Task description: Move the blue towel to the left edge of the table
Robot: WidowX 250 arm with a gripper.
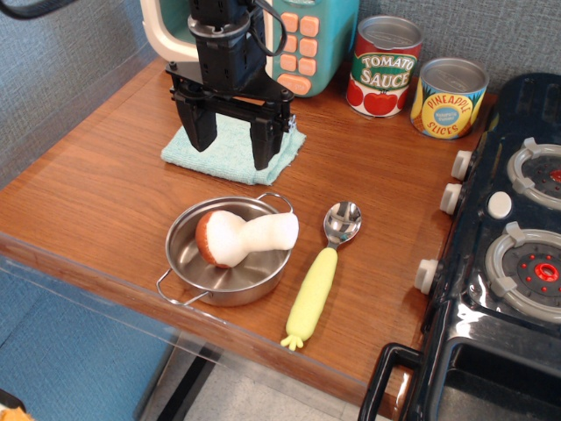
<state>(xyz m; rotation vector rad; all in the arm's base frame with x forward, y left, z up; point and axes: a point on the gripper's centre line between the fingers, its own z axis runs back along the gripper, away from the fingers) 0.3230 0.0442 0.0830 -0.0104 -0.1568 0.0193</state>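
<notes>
The blue towel (230, 149) lies flat on the brown wooden table (96, 197), at the back left in front of a toy microwave. My black gripper (231, 149) hangs directly over the towel with its two fingers spread wide, one over the towel's left part and one over its right part. Nothing is between the fingers. I cannot tell whether the fingertips touch the cloth. The gripper body hides the towel's back edge.
A steel pan (228, 254) holding a toy mushroom (241, 237) sits in front of the towel. A yellow-handled spoon (323, 276) lies to its right. Two cans (384, 66) stand at the back. A black toy stove (504, 254) fills the right side. The microwave (302, 39) stands behind the gripper.
</notes>
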